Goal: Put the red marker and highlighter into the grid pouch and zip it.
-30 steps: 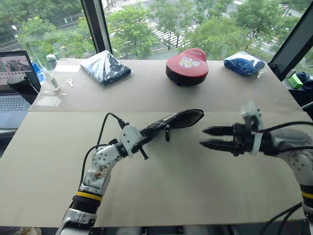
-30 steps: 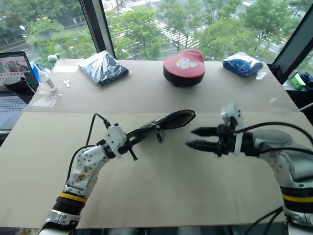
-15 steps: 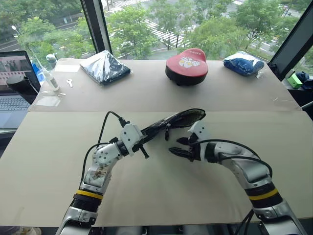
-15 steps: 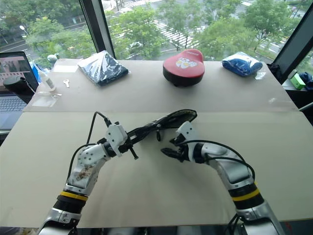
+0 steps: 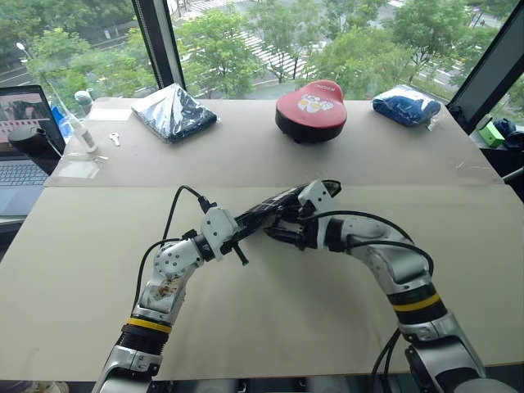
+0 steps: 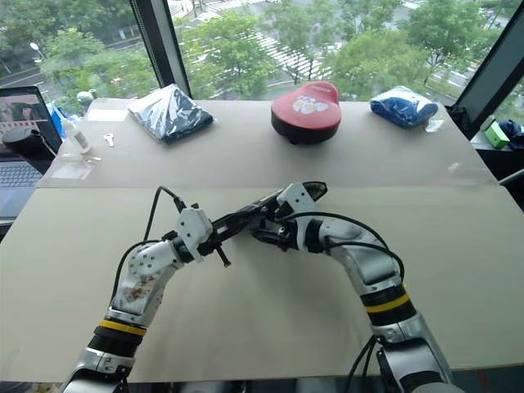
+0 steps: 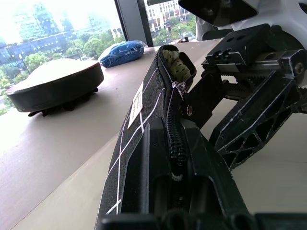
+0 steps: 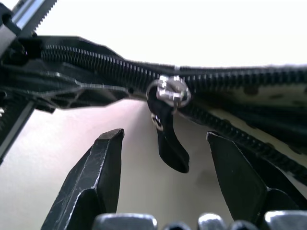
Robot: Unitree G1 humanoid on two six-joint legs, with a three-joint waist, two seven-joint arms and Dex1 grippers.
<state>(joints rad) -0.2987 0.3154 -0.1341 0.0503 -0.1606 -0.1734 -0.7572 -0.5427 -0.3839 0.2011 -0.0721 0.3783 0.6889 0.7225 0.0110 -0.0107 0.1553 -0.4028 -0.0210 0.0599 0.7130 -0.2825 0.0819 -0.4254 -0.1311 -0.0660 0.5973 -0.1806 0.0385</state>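
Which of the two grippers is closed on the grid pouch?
The left gripper: it clamps the grid pouch by its end and holds it above the table. The right gripper is open, one finger on each side of the hanging zipper pull.

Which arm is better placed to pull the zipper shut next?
Right: its open gripper has the zipper pull hanging between its fingers, while the left gripper is shut on the grid pouch.

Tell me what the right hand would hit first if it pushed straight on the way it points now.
Most likely the black zipper pull, which hangs between the open right hand's fingers, with the grid pouch's zipper line just behind it. Depth is hard to judge; nothing shows contact yet.
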